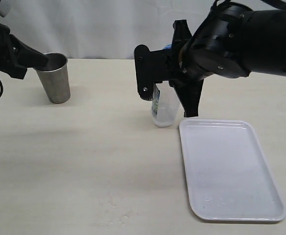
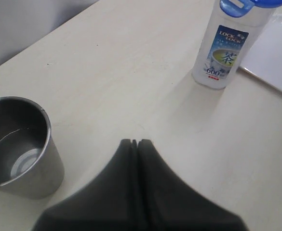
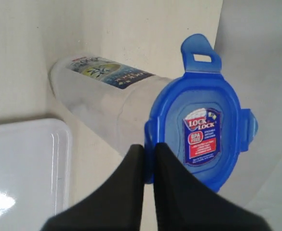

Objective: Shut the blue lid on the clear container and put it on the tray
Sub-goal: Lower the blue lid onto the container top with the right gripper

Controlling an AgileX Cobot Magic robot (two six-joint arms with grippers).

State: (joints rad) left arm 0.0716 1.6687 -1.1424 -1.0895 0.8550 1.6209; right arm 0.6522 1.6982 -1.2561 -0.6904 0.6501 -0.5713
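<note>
Claws (image 3: 149, 150) (image 2: 135, 143) both closed, left empty, right pinching the blue lid's flap; steel cup (image 1: 55, 78) stands far from lidded clear container (image 1: 164, 108).

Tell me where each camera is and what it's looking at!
Exterior: off the arms, facing the table; sees steel cup, container, tray, both arms.
Left wrist: on the left arm, looking past its shut claw at the cup and container.
Right wrist: on the right arm, looking down past its shut claw at the blue lid on the container.
Shared: all three show container and tray.
</note>
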